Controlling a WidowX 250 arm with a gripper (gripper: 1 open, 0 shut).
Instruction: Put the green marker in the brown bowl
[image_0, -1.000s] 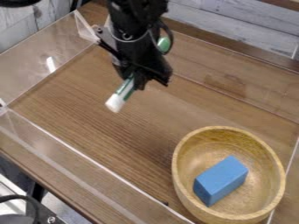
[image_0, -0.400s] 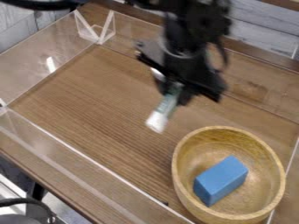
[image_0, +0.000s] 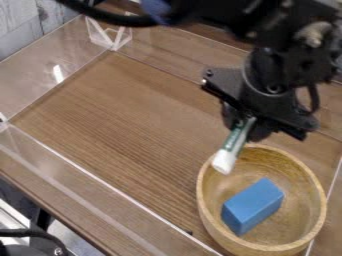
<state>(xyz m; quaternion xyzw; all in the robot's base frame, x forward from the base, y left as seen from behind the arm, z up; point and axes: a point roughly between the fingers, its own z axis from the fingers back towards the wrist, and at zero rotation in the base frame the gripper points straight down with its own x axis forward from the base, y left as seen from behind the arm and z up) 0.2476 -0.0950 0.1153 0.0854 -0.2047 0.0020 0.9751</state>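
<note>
The pincer (image_0: 247, 122) holds the green marker (image_0: 231, 148) tightly, hanging over the rim of the brown bowl (image_0: 314, 180); only lowering and releasing remains.

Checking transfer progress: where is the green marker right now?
The green marker hangs from the shut gripper at right of the camera view, its lower end over the brown bowl's far-left rim.

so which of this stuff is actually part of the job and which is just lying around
Part of the job:
- green marker, held in the gripper
- brown bowl

Just lying about:
- blue block, inside the bowl
- clear tray walls around the wooden surface
</note>
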